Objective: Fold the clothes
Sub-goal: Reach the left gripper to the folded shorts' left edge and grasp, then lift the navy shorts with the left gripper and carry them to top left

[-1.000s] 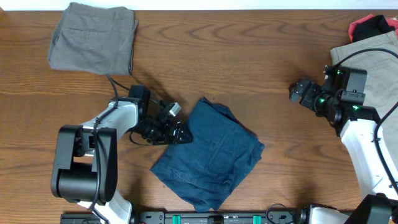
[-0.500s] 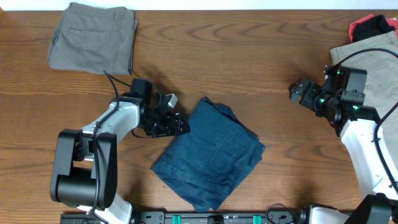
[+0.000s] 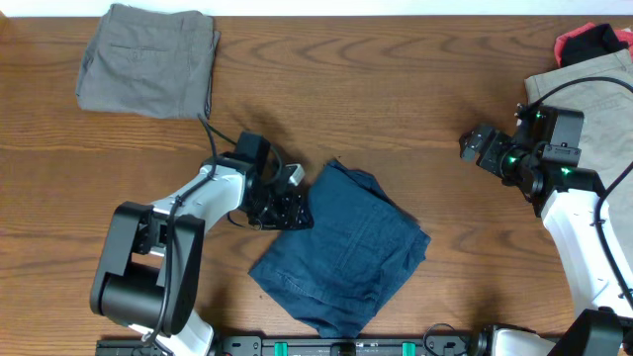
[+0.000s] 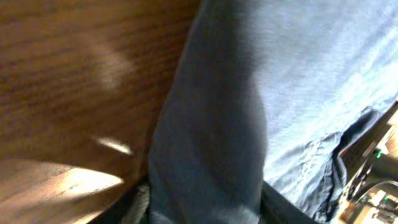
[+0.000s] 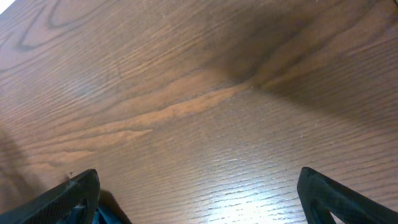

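Overhead view: the navy shorts (image 3: 346, 252) lie as a folded, roughly diamond-shaped bundle at the near centre of the table (image 3: 396, 89). The left gripper (image 3: 290, 205) is at their left edge, touching the cloth. The grey-green pair (image 3: 148, 59) sits folded at the far left corner, well apart. The khaki pair (image 3: 603, 99) lies at the right edge, partly beneath the right arm, with a red and black item (image 3: 591, 40) beyond it. The right gripper (image 3: 478, 146) hovers over bare wood, near no garment. Left wrist view: a thick fold of blue cloth runs down between the fingers (image 4: 138, 198), which are still closing on it (only their dark tips show at the bottom edge). Right wrist view: the fingers (image 5: 68, 196) stand wide apart with nothing but wood grain between them, so that hand is empty. Assessment: the step in hand looks like shifting or squaring the navy bundle. To do it well, the grip should take every layer of the fold. The pull should run low and steady along the table so the layers do not slide apart or drag open.
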Motion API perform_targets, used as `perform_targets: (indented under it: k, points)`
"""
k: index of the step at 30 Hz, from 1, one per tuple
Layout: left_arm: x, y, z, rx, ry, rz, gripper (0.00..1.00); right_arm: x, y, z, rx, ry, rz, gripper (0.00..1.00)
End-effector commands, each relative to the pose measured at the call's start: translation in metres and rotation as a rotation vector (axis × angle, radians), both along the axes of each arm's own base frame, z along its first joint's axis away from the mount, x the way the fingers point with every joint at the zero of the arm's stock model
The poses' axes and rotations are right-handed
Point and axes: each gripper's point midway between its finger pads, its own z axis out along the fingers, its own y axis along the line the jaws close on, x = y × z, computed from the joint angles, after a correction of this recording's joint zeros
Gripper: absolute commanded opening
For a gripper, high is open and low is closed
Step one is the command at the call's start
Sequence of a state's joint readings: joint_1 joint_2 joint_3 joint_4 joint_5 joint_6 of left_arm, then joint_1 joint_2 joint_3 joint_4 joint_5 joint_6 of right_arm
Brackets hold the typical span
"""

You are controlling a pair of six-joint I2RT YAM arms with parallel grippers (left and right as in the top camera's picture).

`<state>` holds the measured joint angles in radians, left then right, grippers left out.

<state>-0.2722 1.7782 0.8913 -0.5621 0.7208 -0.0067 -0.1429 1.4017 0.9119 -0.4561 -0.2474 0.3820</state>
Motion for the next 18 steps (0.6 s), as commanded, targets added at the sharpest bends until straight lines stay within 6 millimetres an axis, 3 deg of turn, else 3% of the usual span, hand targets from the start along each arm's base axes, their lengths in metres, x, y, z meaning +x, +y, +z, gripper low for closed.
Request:
perform_targets:
  k: [1, 7, 14, 18]
  points:
    - [-0.009, 0.000, -0.006, -0.002, 0.036, -0.005, 0.33, 0.004, 0.000, 0.004, 0.001, -0.008, 0.003, 0.99]
    - [0.006, 0.015, -0.011, 0.094, 0.029, 0.071, 0.06, 0.004, 0.000, 0.004, 0.001, -0.008, 0.003, 0.99]
    - [0.051, 0.037, 0.007, 0.151, -0.043, 0.172, 0.06, 0.004, 0.000, 0.004, 0.001, -0.008, 0.003, 0.99]
    - [0.086, 0.064, 0.025, 0.264, -0.123, 0.230, 0.06, 0.004, 0.000, 0.004, 0.001, -0.008, 0.003, 0.99]
